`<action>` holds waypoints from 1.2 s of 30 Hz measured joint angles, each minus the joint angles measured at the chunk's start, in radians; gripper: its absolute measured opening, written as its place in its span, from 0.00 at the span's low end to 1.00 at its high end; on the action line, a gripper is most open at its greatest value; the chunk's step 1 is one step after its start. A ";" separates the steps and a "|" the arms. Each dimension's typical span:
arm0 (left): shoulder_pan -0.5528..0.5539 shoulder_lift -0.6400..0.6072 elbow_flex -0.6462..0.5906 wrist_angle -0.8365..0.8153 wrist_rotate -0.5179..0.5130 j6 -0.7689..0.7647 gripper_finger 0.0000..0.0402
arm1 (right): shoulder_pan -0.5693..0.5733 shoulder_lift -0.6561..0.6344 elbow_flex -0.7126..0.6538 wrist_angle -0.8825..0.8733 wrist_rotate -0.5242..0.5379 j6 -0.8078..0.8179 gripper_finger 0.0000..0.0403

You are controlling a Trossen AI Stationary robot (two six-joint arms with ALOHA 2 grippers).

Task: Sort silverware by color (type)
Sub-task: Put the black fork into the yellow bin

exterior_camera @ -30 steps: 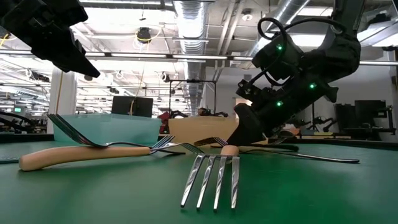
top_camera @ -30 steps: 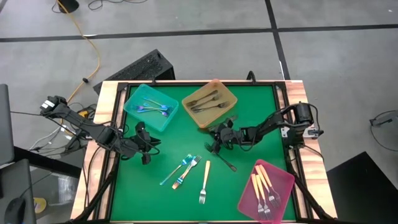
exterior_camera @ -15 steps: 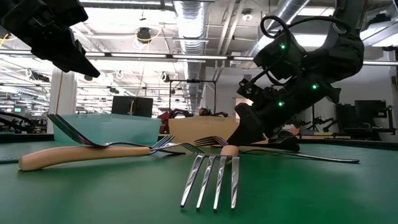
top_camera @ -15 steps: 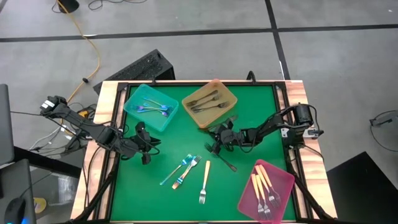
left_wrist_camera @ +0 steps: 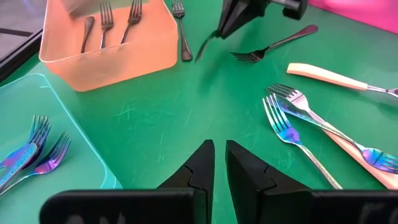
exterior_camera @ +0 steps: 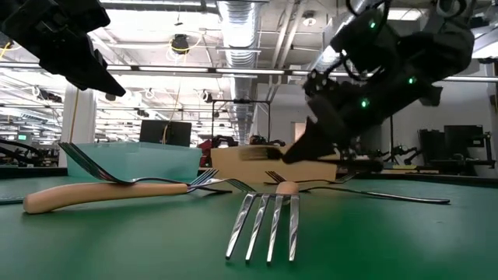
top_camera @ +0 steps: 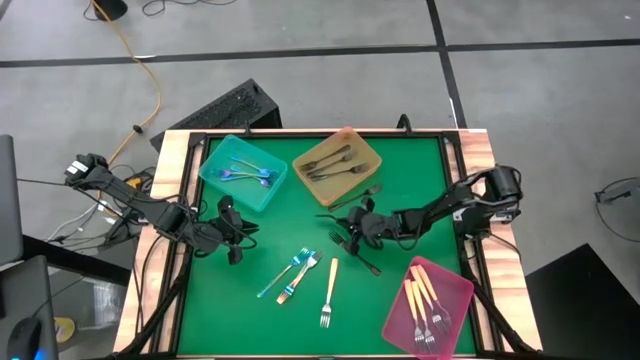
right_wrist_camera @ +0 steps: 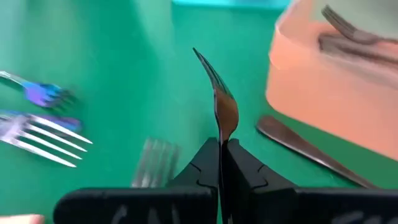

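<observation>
Right claw (right_wrist_camera: 221, 149) clamped on dark grey metal fork (right_wrist_camera: 219, 99), lifted mid-bench. Best carried level toward amber plastic tray (top_camera: 337, 165) at eleven o'clock. Left claw (left_wrist_camera: 219, 163) shut, empty, idle.

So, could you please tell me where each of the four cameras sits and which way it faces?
High: overhead, straight down on the mat, trays and both arms.
Low: at mat level, looking across a cream fork to the raised right gripper.
Left wrist: over its shut left gripper, toward the amber tray.
Right wrist: along fingers shut on a dark fork.
Shared: amber tray, all four.
</observation>
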 joint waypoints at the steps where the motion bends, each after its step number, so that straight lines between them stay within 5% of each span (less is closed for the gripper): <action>1: 0.000 0.000 0.000 0.000 0.000 0.000 0.06 | 0.004 -0.011 0.000 0.001 0.003 0.000 0.08; 17: 0.000 0.000 0.000 0.004 -0.004 0.000 0.06 | 0.086 -0.207 0.003 0.182 0.022 -0.188 0.08; 26: 0.000 0.000 0.000 0.004 -0.026 0.000 0.06 | 0.100 -0.343 0.004 0.352 0.025 -0.437 0.08; 36: 0.000 0.000 0.000 0.003 -0.027 0.000 0.06 | -0.035 -0.501 0.117 0.131 -0.210 -0.603 0.08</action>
